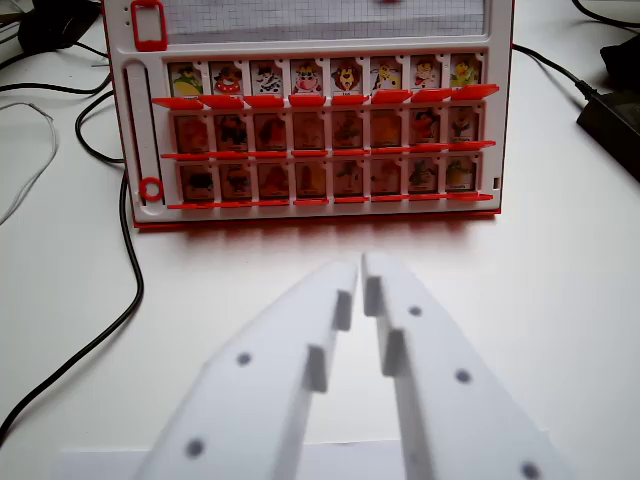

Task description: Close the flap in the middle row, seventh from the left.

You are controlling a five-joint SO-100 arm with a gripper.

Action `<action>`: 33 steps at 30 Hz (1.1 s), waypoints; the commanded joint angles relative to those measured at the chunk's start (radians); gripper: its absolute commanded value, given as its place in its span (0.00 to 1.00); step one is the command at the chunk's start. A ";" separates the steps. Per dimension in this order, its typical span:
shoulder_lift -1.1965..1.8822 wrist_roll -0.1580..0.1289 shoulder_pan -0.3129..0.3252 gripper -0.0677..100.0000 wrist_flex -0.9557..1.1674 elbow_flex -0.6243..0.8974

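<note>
Board: the red-and-white plastic flap game board (pixel 315 120) stands at 12 o'clock on the white table (pixel 560 270).
Gripper: white printed gripper (pixel 361 268) at 6 o'clock, before the board.
Cable: black cable (pixel 128 270) lies at 9 o'clock.
Adapter: black power adapter (pixel 612 125) at 2 o'clock.

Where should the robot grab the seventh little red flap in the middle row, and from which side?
Take the flap by its free red front edge, coming from the near side where the gripper waits. That edge juts toward the camera like a thin ledge, while its back sits against the board. The jaws look nearly shut, so a push may suit better.
</note>
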 commanded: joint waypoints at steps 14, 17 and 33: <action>0.003 -0.005 0.008 0.00 0.011 -0.074; 0.003 -0.003 0.008 0.00 0.011 -0.074; 0.003 -0.005 0.008 0.00 0.002 -0.069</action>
